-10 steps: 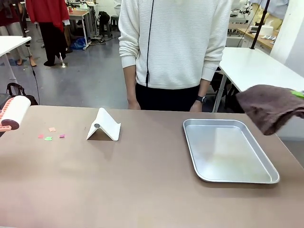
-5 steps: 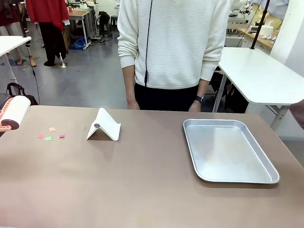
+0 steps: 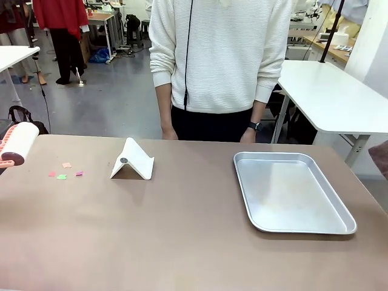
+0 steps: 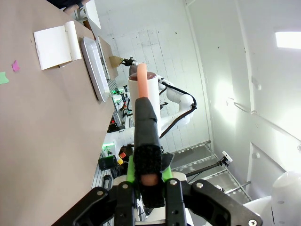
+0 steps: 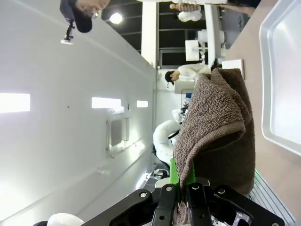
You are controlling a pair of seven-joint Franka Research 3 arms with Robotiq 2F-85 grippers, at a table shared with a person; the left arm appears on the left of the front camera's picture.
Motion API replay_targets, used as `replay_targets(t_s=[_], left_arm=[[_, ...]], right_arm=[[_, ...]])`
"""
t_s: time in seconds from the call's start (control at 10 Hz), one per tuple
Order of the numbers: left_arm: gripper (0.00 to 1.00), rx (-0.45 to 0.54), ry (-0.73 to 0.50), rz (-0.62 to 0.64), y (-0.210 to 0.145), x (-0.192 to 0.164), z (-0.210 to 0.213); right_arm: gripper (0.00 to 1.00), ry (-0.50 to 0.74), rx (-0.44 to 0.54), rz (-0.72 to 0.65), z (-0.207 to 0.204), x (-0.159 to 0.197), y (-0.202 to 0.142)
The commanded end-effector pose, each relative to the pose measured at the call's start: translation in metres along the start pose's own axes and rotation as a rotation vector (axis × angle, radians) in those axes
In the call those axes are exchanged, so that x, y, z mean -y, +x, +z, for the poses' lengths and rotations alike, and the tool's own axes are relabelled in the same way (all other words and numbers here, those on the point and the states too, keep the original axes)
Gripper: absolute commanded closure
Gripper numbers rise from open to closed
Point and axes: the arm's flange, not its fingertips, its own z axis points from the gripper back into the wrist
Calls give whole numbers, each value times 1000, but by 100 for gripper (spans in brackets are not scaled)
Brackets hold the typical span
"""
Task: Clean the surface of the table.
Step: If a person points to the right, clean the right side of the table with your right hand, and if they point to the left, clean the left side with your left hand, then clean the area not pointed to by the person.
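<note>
Noted: left gripper (image 4: 147, 180) clamped on pink-handled white lint roller (image 3: 21, 140), right gripper (image 5: 181, 186) on brown terry towel (image 5: 214, 117) — brownish-tan matte table (image 3: 182, 233) ahead, coloured paper scraps (image 3: 63, 171) at left — advise a flat, firm roll over them.

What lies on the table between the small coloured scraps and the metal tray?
In the front view, a white folded stand, near the scraps; from it to the tray the table is bare.

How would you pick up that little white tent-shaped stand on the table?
Probably by its top ridge, coming straight down from above: the white stand narrows to a thin peak there, while its base is wide and sits flat on the table.
</note>
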Motion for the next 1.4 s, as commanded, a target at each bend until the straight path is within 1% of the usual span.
replay_targets(t_s=[0.0, 1.3], left_arm=[[100, 11, -9, -11, -1, 6, -1], [100, 11, -9, -11, -1, 6, -1]], right_arm=[[100, 12, -19, 3, -7, -7, -2], [100, 12, -19, 3, -7, -7, -2]])
